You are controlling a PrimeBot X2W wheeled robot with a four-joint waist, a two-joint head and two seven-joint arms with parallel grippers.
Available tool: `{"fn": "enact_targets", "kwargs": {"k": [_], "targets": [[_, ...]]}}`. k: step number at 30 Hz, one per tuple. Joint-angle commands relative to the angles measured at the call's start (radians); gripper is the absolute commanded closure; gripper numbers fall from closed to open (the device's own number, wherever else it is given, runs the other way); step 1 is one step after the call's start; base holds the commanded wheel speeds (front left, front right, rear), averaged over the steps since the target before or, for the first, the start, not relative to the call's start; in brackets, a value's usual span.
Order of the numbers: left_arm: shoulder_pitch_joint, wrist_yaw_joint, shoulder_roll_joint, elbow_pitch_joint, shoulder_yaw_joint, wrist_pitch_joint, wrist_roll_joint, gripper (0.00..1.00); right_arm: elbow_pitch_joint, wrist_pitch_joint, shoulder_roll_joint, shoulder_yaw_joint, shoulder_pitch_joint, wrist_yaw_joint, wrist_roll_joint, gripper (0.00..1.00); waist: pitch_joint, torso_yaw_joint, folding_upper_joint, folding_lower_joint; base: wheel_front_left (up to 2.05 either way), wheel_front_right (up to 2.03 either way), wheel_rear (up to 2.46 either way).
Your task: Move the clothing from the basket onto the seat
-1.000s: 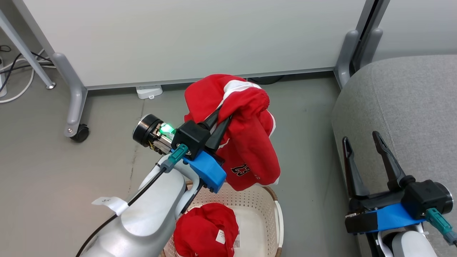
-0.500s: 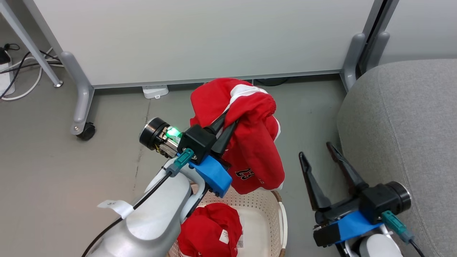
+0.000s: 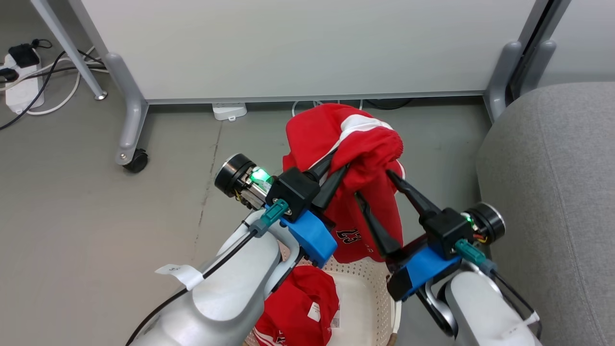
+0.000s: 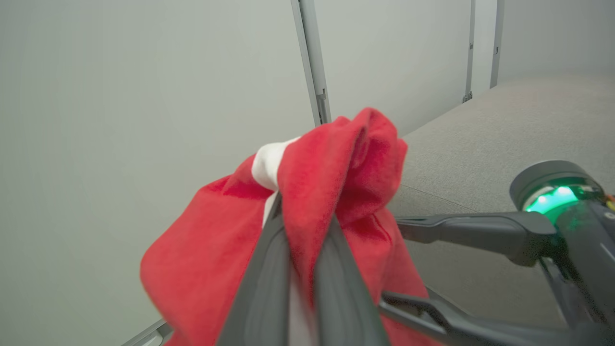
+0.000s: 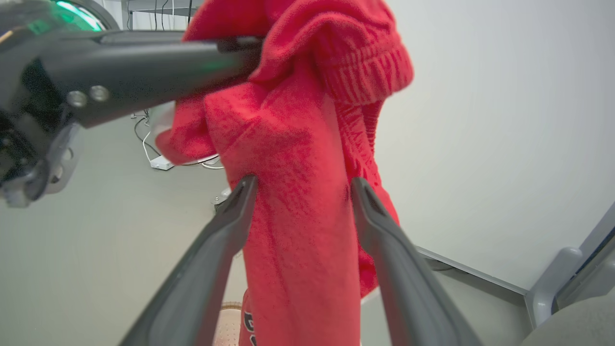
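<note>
Left pincer (image 3: pixel 340 161) clamps the red garment (image 3: pixel 317 134); right pincer (image 3: pixel 372 183) gapes wide astride it.

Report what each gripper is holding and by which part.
The left gripper is shut on the red garment marked 23, pinching a fold near its top by the white stripe. The right gripper holds nothing: its open fingers straddle the hanging cloth.

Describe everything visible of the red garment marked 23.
The garment is bright red, fleecy-looking fabric with a white stripe, a ribbed gathered band at the top and a black-and-white "23" low down. It hangs bunched above the basket, lower edge near its rim. The left gripper is shut on a fold near the top; the right gripper is open, straddling the hanging part.
</note>
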Motion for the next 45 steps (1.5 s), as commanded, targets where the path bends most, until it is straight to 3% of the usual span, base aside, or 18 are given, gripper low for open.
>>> {"fn": "enact_targets", "kwargs": {"k": [1, 10, 11, 12, 13, 43, 44, 45], "targets": [[-0.011, -0.001, -0.001, 0.001, -0.001, -0.006, -0.001, 1.00, 0.012, -0.003, -0.001, -0.003, -0.024, 0.000, -0.005, 0.00, 0.002, 0.006, 0.0000, -0.0001, 0.00, 0.00, 0.00], [-0.011, -0.009, -0.023, -0.012, -0.026, -0.006, 0.000, 1.00, 0.128, -0.003, 0.008, 0.023, -0.114, 0.000, 0.003, 0.00, 0.006, 0.029, 0.0000, -0.0001, 0.00, 0.00, 0.00], [-0.009, -0.009, -0.024, -0.014, -0.027, -0.006, 0.000, 1.00, 0.135, -0.003, 0.009, 0.028, -0.117, 0.000, 0.012, 0.33, 0.006, 0.030, 0.0000, -0.0001, 0.00, 0.00, 0.00], [-0.008, -0.010, -0.025, -0.015, -0.027, -0.006, 0.000, 1.00, 0.139, -0.003, 0.009, 0.035, -0.119, 0.000, 0.023, 0.78, 0.006, 0.031, 0.0000, -0.0001, 0.00, 0.00, 0.00], [-0.006, -0.010, -0.026, -0.017, -0.027, -0.006, 0.000, 1.00, 0.140, -0.003, 0.009, 0.043, -0.122, 0.000, 0.037, 1.00, 0.007, 0.031, 0.0000, -0.0001, 0.00, 0.00, 0.00], [0.012, -0.023, -0.028, -0.002, 0.006, -0.006, 0.029, 1.00, 0.122, -0.003, 0.009, 0.046, -0.097, 0.000, 0.075, 1.00, 0.001, 0.013, 0.0000, -0.0001, 0.00, 0.00, 0.00], [0.013, -0.023, -0.028, -0.004, 0.008, -0.006, 0.029, 0.94, 0.122, -0.003, 0.009, 0.046, -0.097, 0.000, 0.075, 1.00, 0.001, 0.013, 0.0000, -0.0001, 0.00, 0.00, 0.00], [0.014, -0.022, -0.029, -0.006, 0.009, -0.006, 0.031, 0.76, 0.121, -0.003, 0.009, 0.047, -0.098, 0.000, 0.075, 1.00, 0.000, 0.013, 0.0000, -0.0001, 0.00, 0.00, 0.00]]}}
